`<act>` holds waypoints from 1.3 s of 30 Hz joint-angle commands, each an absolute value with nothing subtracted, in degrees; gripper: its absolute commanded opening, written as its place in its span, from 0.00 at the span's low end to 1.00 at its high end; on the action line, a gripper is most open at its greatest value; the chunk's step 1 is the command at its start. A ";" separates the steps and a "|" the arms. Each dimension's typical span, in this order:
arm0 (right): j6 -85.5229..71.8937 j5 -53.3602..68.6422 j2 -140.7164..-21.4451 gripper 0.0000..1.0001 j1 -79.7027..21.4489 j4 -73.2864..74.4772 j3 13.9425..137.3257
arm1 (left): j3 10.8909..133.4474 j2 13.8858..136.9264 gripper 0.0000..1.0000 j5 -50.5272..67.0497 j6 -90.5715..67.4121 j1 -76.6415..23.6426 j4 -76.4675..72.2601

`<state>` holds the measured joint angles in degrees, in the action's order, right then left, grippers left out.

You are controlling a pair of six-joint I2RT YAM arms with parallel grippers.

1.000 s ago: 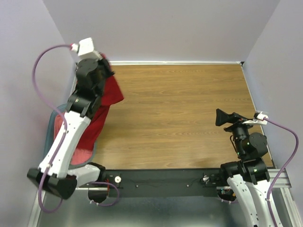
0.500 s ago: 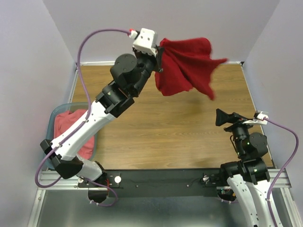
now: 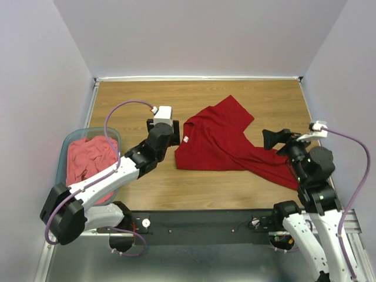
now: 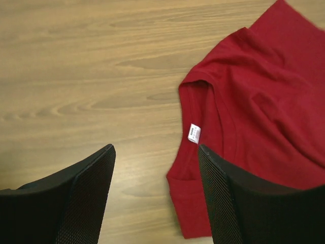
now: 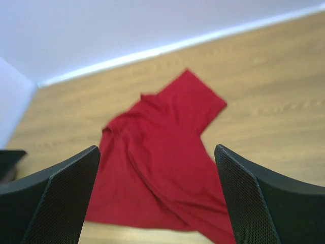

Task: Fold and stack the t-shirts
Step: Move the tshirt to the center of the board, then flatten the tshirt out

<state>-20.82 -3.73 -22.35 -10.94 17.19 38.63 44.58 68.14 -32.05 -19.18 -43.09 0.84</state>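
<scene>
Top external: crimson t-shirt point(image 3: 218, 142) now landed

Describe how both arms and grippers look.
The left arm and right arm have white shells, black joints and a purple cable looping to a white wrist box. The left gripper and right gripper have black fingers with mesh-textured pads.

The spread t-shirt point(image 3: 220, 144) lies on the table point(image 3: 235, 94), from the middle out toward the near right. Its neck label point(image 3: 185, 140) is at its left end, just right of the left gripper point(image 4: 156, 198). The right gripper point(image 3: 273, 140) hangs over the shirt's right part, perhaps clear of it. The tub point(image 3: 66, 147) stands at the table's near left edge, with a bundled t-shirt point(image 3: 88, 161) in it.
</scene>
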 commanded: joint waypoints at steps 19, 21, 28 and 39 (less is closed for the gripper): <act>-18.81 -12.56 -85.41 0.89 -10.55 19.61 62.92 | 47.37 77.60 0.74 -6.33 -27.07 -29.71 3.25; -17.85 -13.01 -91.72 0.80 -9.85 18.73 66.69 | 47.46 80.58 0.74 -5.01 -27.77 -29.62 2.38; -15.38 -13.01 -104.14 0.76 -7.74 16.35 74.53 | 47.55 87.01 0.74 -1.14 -29.27 -29.62 0.35; -15.47 -7.30 -116.62 0.73 -7.12 15.38 81.38 | 48.34 93.07 0.74 -1.67 -29.35 -29.62 0.53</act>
